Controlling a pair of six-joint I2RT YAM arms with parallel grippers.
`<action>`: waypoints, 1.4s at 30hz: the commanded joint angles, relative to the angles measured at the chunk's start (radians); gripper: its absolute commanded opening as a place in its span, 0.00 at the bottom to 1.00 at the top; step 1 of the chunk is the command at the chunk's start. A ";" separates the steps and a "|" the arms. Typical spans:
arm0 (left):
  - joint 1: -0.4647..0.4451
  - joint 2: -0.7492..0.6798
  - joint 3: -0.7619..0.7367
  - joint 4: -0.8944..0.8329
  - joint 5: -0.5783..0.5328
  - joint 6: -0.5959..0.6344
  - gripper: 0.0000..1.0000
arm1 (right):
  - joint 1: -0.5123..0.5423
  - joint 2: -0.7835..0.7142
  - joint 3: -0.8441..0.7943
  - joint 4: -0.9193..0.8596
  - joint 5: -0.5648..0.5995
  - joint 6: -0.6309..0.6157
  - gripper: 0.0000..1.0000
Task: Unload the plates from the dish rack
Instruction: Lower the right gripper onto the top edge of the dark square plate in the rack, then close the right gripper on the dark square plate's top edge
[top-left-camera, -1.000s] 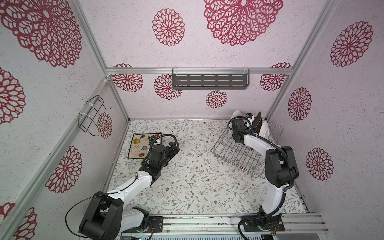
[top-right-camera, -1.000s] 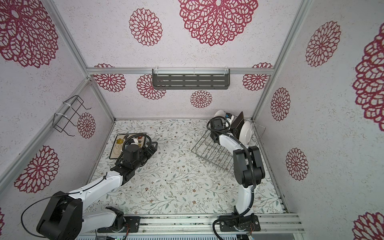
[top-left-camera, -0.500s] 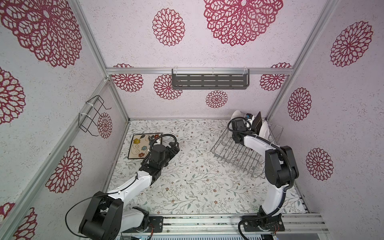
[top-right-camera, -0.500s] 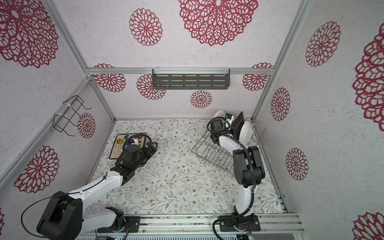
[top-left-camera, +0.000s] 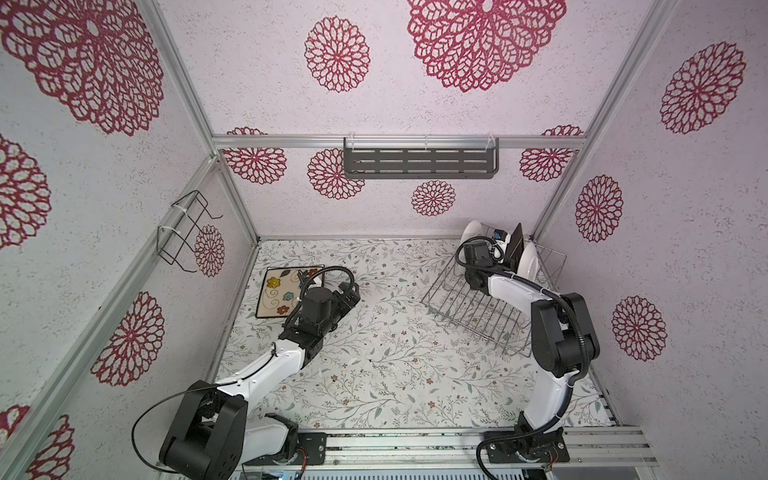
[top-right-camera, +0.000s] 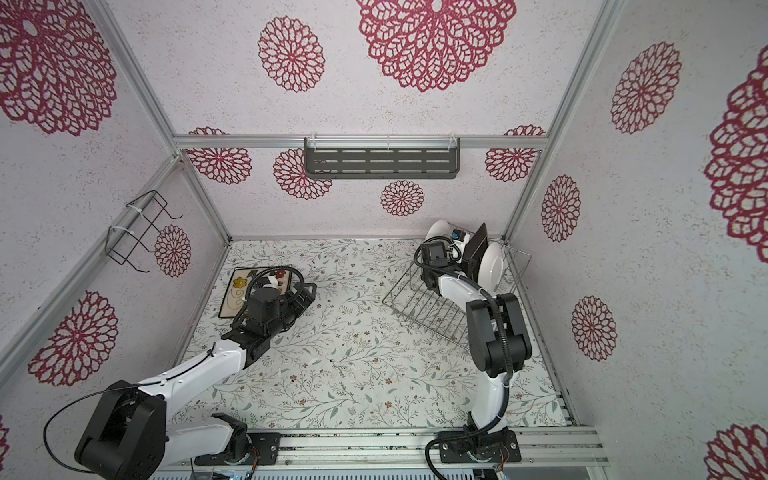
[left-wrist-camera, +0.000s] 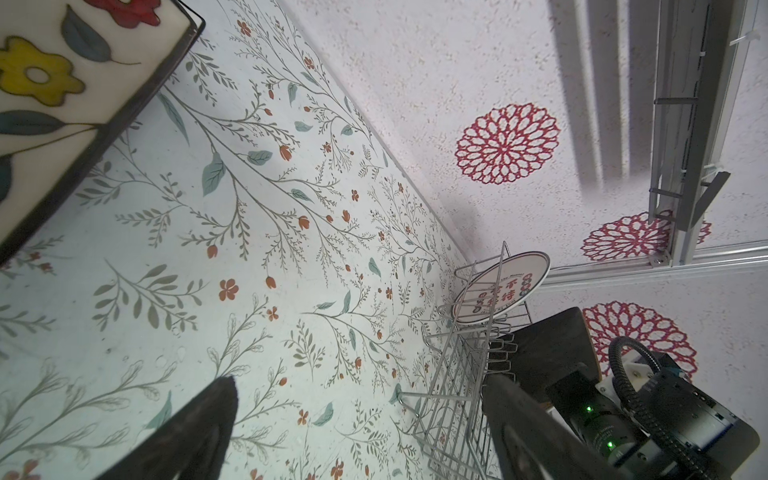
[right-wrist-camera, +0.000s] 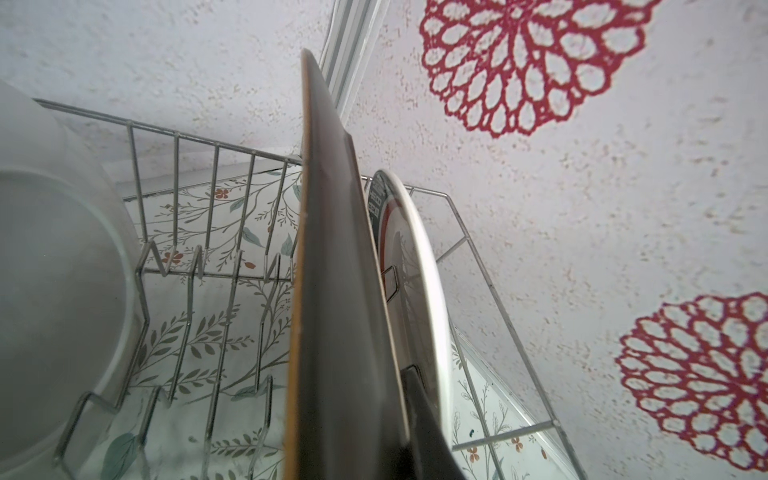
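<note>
Pale textured walls (top-left-camera: 395, 108) with red rosette motifs (top-left-camera: 337, 54) enclose a floral-print floor (top-left-camera: 395, 353); aluminium rails (top-left-camera: 291, 141), a dark grey slotted shelf (top-left-camera: 419, 164) and a black wire holder (top-left-camera: 183, 232) are wall-mounted.

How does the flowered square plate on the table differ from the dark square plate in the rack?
The flowered plate lies flat on the table, face up; the dark plate stands on edge in the dish rack. The flowered plate shows its cream face, the dark plate mostly its dark back. Both are square.
</note>
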 joint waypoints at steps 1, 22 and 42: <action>-0.004 0.009 0.027 0.009 0.003 0.004 0.97 | -0.002 -0.036 -0.016 0.015 -0.020 -0.019 0.12; -0.004 0.004 0.030 0.003 0.011 0.000 0.97 | 0.015 -0.087 -0.053 0.139 0.059 -0.126 0.00; -0.004 -0.005 0.031 -0.003 0.019 -0.004 0.97 | 0.034 -0.195 -0.064 0.254 0.105 -0.228 0.00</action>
